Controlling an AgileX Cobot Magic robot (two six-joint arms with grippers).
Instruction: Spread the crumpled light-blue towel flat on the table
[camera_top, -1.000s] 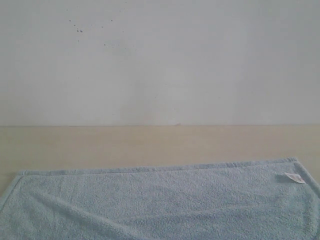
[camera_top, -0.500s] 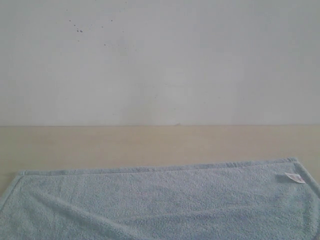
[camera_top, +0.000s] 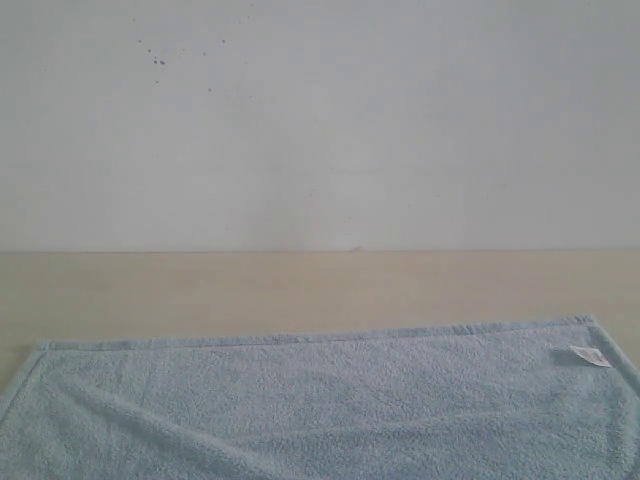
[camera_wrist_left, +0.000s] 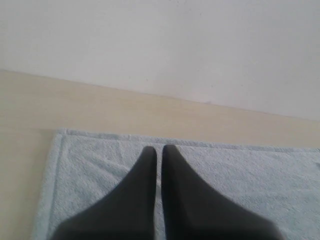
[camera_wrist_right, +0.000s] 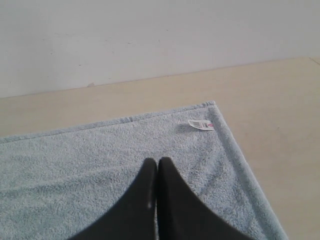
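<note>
The towel (camera_top: 320, 400) lies opened out on the near part of the table (camera_top: 300, 285). It is a pale blue rectangle of fluffy terry pile with a narrow flat hem (camera_top: 300, 338) along its far edge and round both far corners. A shallow diagonal ridge crosses its near left part. A small white care tag (camera_top: 588, 356) lies just inside the far right corner.

The table is smooth, matte and cream, and shows as a bare strip between the hem and the plain white wall (camera_top: 320, 130).

The left gripper (camera_wrist_left: 159, 150) has smooth, black, tapering fingers drawn together with only a thin slit between them. They grasp nothing, held high and well short of the towel's far left area. The right gripper (camera_wrist_right: 157, 162) is pinched tip to tip, likewise empty, high up and well short of the tag.
</note>
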